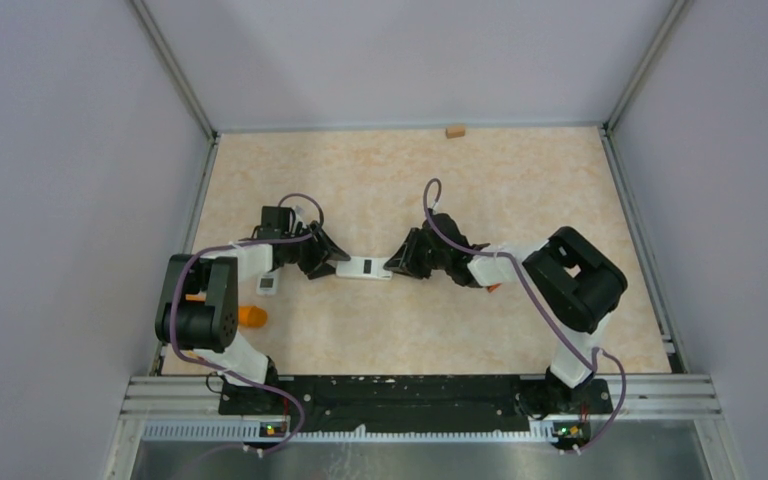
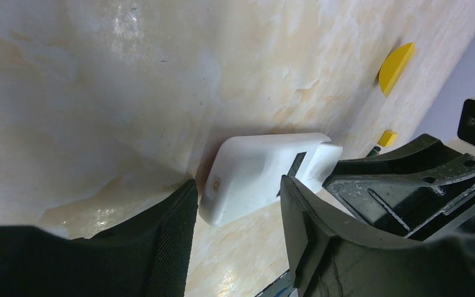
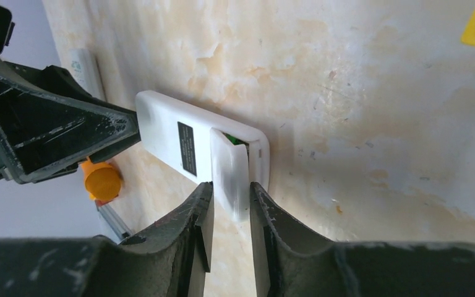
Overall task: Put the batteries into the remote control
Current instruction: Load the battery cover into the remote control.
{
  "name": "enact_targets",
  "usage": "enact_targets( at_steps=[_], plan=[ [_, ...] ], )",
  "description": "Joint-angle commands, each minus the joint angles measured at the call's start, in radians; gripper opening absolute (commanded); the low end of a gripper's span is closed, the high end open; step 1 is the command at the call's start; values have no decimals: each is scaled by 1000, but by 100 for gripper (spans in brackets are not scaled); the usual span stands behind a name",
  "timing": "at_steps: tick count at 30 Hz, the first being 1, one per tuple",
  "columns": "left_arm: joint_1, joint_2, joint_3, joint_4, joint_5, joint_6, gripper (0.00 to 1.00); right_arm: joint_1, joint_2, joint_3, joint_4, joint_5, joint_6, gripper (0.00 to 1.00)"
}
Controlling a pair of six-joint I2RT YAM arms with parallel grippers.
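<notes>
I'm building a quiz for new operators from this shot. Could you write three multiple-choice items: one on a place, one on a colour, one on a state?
1. Where is the remote control?
A) between the left gripper and right gripper
B) at the table's far edge
C) on the base rail

2. What colour is the cylinder beside the left arm?
A) blue
B) orange
C) green

3. How is the battery cover?
A) shut flush
B) lying apart on the table
C) partly off, between the right gripper's fingers

Key:
1 A: the top view shows a gripper at each end of it.
2 B: it is plainly orange.
3 C: the compartment opening shows behind the cover.
</notes>
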Motion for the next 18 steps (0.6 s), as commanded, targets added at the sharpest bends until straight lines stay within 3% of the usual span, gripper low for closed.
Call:
enact_targets(
  at_steps=[1,5,11,18],
  plan=[
    [2,-2,13,-28,-42,27,57,1,-43,42,-108,46,-46,31],
    [2,-5,13,-31,-45,26,58,-1,-66,25,-88,64,-59,39],
    [2,-12,13,-36,-51,30,59,-1,-70,16,-84,67,-59,40],
    [2,-4,11,-41,-64,37,58,-1,-23,50,-111,68,-86,26]
  ],
)
